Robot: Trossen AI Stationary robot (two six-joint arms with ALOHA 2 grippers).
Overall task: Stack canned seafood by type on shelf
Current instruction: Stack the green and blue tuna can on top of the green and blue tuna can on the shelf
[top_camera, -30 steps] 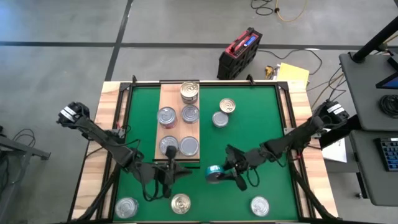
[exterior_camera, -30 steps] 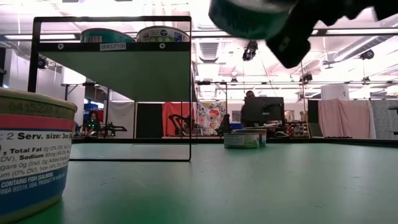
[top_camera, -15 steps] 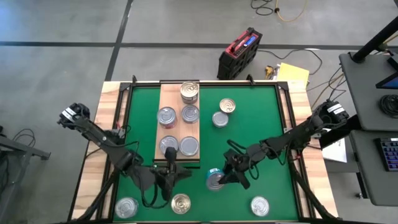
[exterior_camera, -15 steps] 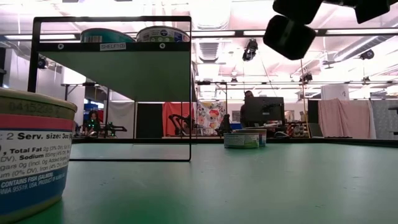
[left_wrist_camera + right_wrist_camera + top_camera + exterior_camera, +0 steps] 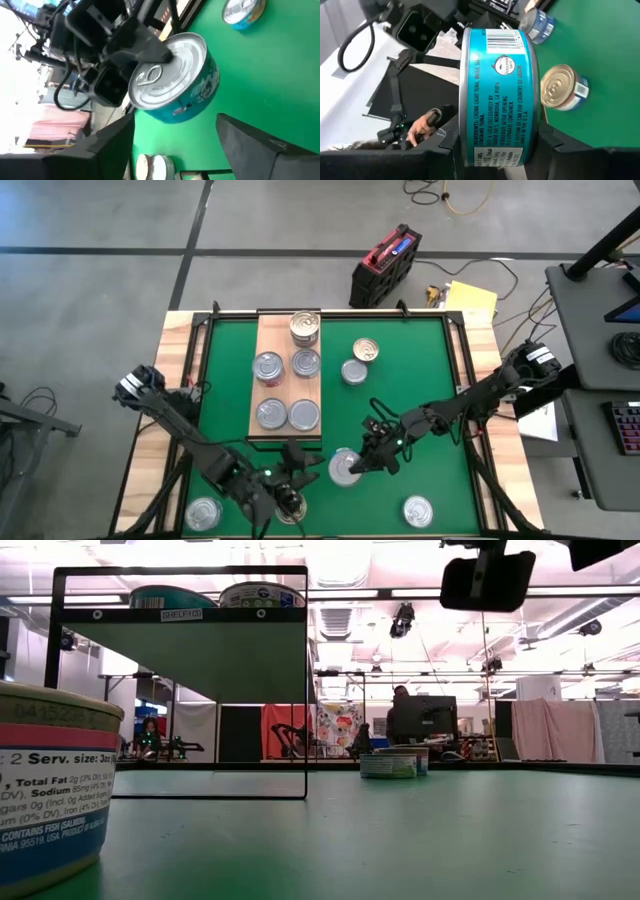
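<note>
The right gripper (image 5: 362, 464) clamps a teal tuna can (image 5: 345, 468) at the bench's five o'clock, near the shelf (image 5: 288, 378). The left gripper (image 5: 290, 498), empty and wide apart, hovers over a gold-lidded can (image 5: 291, 508).

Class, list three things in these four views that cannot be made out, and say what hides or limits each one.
1. Low view: the cans on the light wooden shelf board show only their tops; a green panel covers them.
2. Low view: the near pink-and-blue labelled tin is cut off by the frame's edge.
3. Right wrist view: the teal tuna can in the right claw shows only its side, lid unseen.
</note>
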